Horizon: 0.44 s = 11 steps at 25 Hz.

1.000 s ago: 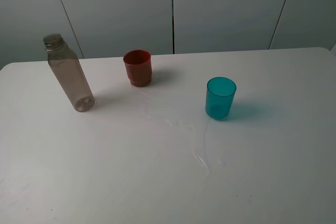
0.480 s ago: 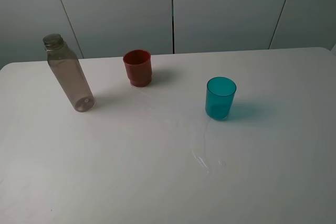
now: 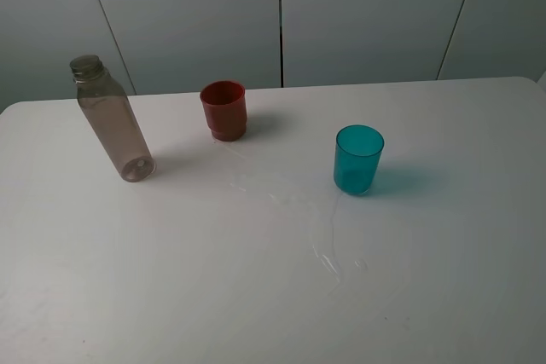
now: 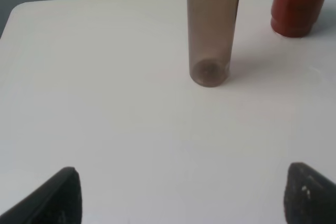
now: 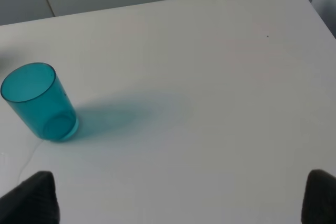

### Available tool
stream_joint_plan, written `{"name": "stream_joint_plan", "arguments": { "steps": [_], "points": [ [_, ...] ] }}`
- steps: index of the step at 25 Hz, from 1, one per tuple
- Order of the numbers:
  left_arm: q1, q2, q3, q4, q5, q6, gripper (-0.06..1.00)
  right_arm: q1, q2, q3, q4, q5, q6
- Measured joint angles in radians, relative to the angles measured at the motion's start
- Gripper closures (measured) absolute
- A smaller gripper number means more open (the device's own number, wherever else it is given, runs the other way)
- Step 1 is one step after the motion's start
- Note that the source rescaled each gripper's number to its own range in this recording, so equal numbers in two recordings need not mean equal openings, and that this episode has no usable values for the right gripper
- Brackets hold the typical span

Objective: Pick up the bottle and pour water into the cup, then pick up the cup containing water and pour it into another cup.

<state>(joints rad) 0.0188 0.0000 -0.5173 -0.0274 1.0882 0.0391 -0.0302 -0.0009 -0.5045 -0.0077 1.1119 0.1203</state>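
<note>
On the white table (image 3: 444,279) you have three things standing upright and well apart from one another. Your bottle (image 3: 112,121), clear and brownish with no cap on its threaded neck, stands toward the left side in the high view. Your red-brown cup (image 3: 224,110) stands to its right and a little farther back, near the table's far edge. Your teal-blue cup (image 3: 357,158) stands right of the middle and nearer to you than the red-brown one. Between the two cups, a thin film of spilled water (image 3: 324,249) glistens on the tabletop, trailing from near the red-brown cup toward the near side past the teal one.

Neither arm shows in the high view. From the left wrist camera you see your left gripper (image 4: 184,195) with its two dark fingertips (image 4: 58,198) spread wide at the picture's edge and nothing between them. The bottle (image 4: 212,30) stands straight ahead of that gap, well apart from it, with bare table between; the red-brown cup (image 4: 298,3) sits off to one side beyond it. From the right wrist camera your right gripper (image 5: 176,198) likewise shows its fingertips (image 5: 34,198) far apart and holding nothing. The teal-blue cup (image 5: 39,102) stands ahead of it but off toward one fingertip, not touching it.
</note>
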Motion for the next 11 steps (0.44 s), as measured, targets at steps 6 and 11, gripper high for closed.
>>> {"name": "stream_joint_plan", "arguments": {
  "steps": [6, 11],
  "points": [
    [0.0, 0.0, 0.0, 0.004, 0.0, -0.001, 0.0, 0.0, 0.0, 0.0, 0.0, 0.0, 0.002],
    [0.0, 0.0, 0.0, 0.004, 0.0, -0.002, 0.0, 0.0, 0.0, 0.0, 0.0, 0.0, 0.002]
  ]
}}
